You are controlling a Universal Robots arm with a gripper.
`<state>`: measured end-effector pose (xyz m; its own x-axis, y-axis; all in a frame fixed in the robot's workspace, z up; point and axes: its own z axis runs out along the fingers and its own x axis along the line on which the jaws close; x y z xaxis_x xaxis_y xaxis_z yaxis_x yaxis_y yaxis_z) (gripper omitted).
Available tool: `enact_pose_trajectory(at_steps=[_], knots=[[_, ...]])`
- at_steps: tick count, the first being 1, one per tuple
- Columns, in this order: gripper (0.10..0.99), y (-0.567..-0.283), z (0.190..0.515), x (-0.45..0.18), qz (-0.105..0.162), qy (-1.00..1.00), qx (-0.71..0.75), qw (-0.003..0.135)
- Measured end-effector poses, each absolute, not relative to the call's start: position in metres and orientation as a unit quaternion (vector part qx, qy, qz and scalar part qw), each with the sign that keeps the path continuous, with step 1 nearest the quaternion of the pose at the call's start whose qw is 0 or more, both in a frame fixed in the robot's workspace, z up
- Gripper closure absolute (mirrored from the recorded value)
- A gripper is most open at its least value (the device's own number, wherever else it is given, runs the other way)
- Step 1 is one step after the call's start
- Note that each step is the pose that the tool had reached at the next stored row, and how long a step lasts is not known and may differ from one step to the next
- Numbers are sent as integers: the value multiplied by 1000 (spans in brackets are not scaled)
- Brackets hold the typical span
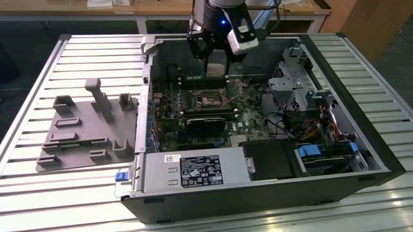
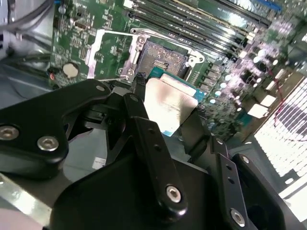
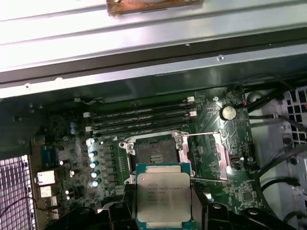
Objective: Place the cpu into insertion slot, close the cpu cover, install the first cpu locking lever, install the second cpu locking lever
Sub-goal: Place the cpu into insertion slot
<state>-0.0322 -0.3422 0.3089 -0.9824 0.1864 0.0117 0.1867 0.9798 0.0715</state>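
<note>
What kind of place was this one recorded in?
Probably a robotics lab or workshop bench: an open computer case lies on a slatted metal table, a grey moulded parts holder sits beside it, and wooden desks stand behind. The gripper holds the cpu above the motherboard.

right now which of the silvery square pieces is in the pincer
The cpu: the solid pale-topped chip clamped in the pincer above the board. The cpu cover, a windowed frame, is flipped open beside the empty insertion slot.
</note>
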Motion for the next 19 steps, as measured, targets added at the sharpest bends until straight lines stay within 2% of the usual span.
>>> enact_pose_trajectory(at_steps=[19], knots=[[549, -342, 298, -32, -36, -964, -263, -4]])
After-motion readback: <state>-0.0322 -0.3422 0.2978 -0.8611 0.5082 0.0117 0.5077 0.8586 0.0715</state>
